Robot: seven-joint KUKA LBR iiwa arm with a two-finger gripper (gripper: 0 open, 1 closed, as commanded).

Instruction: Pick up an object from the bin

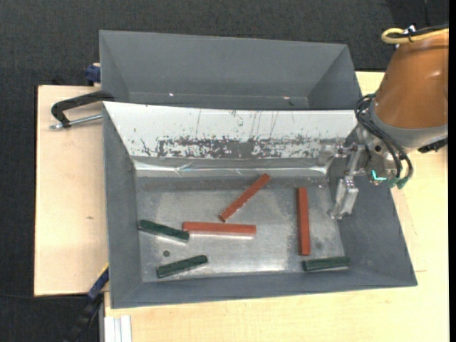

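- Camera view: my gripper point(342, 206) hangs low over the right end of the bin point(120, 191), close by the right wall. It has nothing in it that I can see. Spread or pressed together, I cannot tell from this angle.
- Nearest thing is a red stick point(303, 221) lying flat on the floor just left of my gripper, apart from it and not touching.
- Its long axis runs from the back wall toward the front, nearly straight up and down in this view, with the near end leaning slightly right.
- My guess is that I sit here because this stick lies alone with bare floor on both long sides, so it makes an easy target. To grab it I'd want to close across the short width.
- A dark green stick point(325, 264) lies crosswise near the red stick's front end, against the front wall. It might get in the way if I come down too far forward.
- Close together on the floor:
  - a slanted red stick point(245, 197) in the middle
  - a level red stick point(219, 228) below it
  - two more dark green sticks at left point(163, 230) point(182, 266)
- Nothing is picked yet.
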